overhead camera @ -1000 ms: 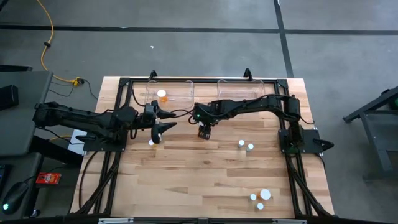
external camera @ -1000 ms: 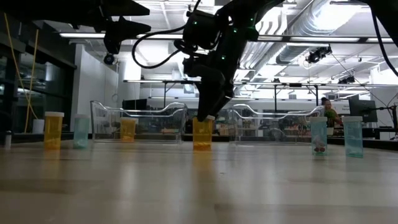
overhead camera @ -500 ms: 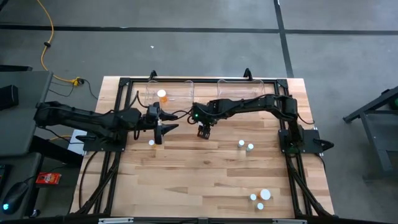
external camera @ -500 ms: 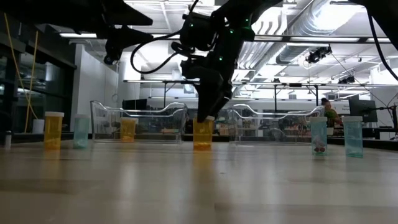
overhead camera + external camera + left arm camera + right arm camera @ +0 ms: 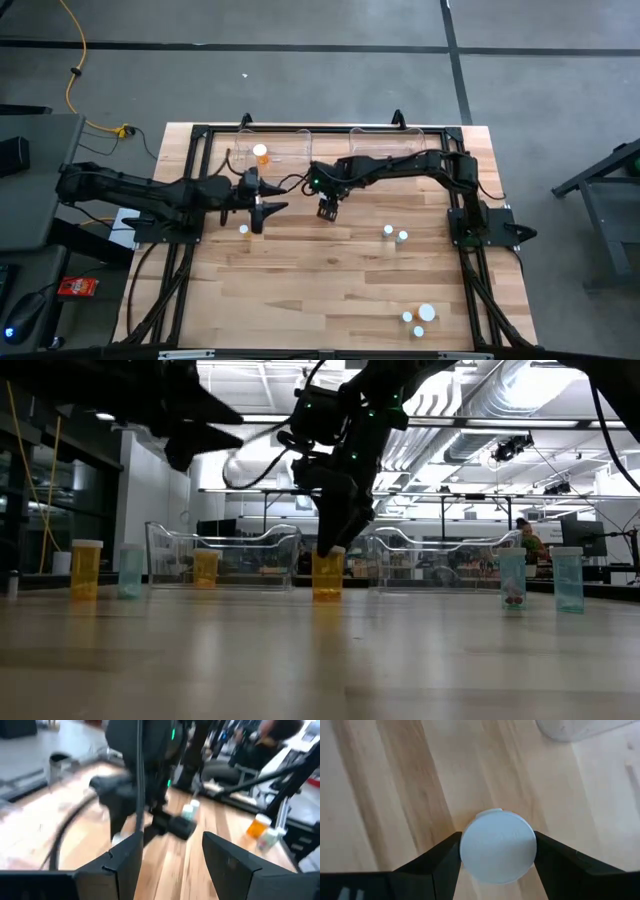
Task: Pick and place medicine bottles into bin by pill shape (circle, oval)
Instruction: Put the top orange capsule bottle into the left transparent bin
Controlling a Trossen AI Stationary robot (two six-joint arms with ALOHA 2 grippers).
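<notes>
An orange medicine bottle (image 5: 326,576) with a white cap (image 5: 498,845) stands on its base on the table, just in front of the two clear bins. My right gripper (image 5: 327,210) reaches down over it and is part open around it. My left gripper (image 5: 270,207) hovers open above the table to the left of it, with nothing between its fingers (image 5: 172,840). Another bottle (image 5: 243,230) stands on the table just below the left gripper. One orange bottle (image 5: 260,152) stands in the left bin (image 5: 285,146). My right gripper has the bottle's round white cap (image 5: 470,851) between its two fingers, one on each side of the cap's rim. The fingers (image 5: 332,538) come from above, slanting steeply down. The bottle stands upright with its base on the table.
The right clear bin (image 5: 385,143) sits at the far edge. Two bottles (image 5: 395,234) stand right of centre, and three more (image 5: 418,320) near the front right. The arms' black frame rails (image 5: 185,260) run along both table sides. Bare wood lies in the middle and front left.
My left gripper has tipped its fingers a little downward while staying in nearly the same place. My right gripper and the orange bottle have kept still.
</notes>
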